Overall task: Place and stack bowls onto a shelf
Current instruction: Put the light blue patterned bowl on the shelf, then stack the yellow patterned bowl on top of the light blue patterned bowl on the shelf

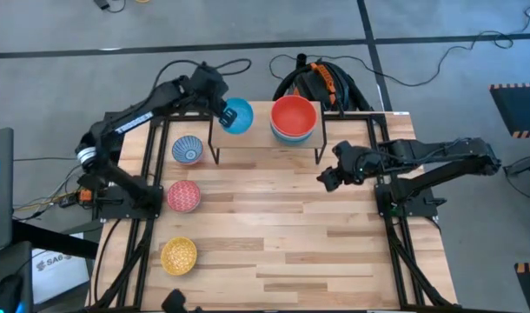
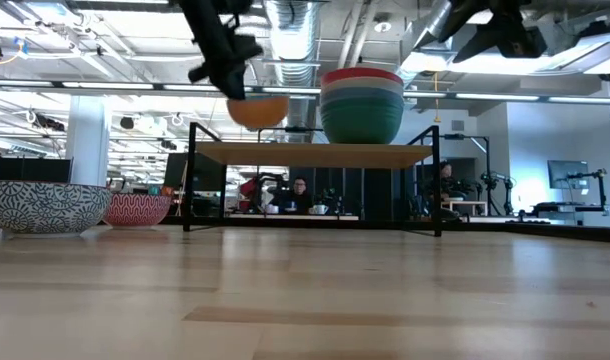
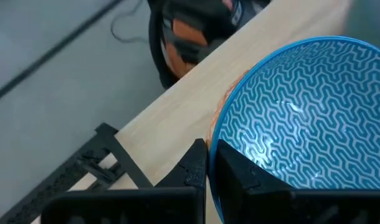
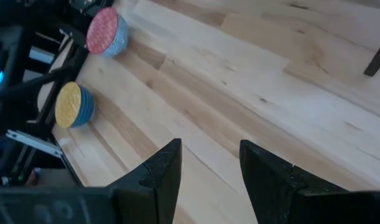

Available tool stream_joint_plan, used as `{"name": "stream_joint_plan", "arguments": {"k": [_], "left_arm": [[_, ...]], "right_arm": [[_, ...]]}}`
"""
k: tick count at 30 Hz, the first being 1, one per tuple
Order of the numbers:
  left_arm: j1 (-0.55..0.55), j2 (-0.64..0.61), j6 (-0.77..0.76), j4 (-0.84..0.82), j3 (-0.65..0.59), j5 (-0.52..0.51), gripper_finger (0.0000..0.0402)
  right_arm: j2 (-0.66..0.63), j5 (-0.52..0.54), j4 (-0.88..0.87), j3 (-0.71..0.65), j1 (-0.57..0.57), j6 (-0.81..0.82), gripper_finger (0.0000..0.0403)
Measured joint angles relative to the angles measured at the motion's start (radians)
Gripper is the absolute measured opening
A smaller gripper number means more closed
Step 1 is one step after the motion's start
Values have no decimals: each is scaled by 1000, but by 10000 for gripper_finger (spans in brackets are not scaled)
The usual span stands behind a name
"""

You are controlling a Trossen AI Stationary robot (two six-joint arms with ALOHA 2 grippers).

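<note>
Left gripper (image 1: 223,113) carrying a light blue bowl (image 1: 237,116) above the shelf (image 1: 256,130).

Its fingers are clamping the rim of the zigzag-lined bowl at upper centre of the high view, beside a red-topped stack (image 1: 293,120). The right gripper (image 1: 327,179) is hovering right of centre, fingers parted.

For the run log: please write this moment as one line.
left claw: shut on light blue bowl, over shelf | right claw: open, empty | stack: on shelf

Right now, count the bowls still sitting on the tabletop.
3: the blue-and-white patterned bowl, the pink patterned bowl and the yellow bowl, all along the table's left side. The others are on the shelf or in the left gripper.
</note>
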Motion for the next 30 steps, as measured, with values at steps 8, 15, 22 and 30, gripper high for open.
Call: {"name": "stream_joint_plan", "arguments": {"k": [8, 15, 22, 30], "left_arm": [[92, 109, 67, 3, 0, 121, 0], [122, 114, 93, 6, 1, 158, 0], [133, 114, 107, 3, 0, 192, 66], [132, 112, 106, -5, 30, 193, 165]], "right_arm": [[3, 3, 0, 0, -48, 34, 187], [18, 4, 24, 0, -93, 32, 187], [39, 3, 65, 0, -152, -33, 187], [84, 0, 105, 1, -192, -162, 187]]}}
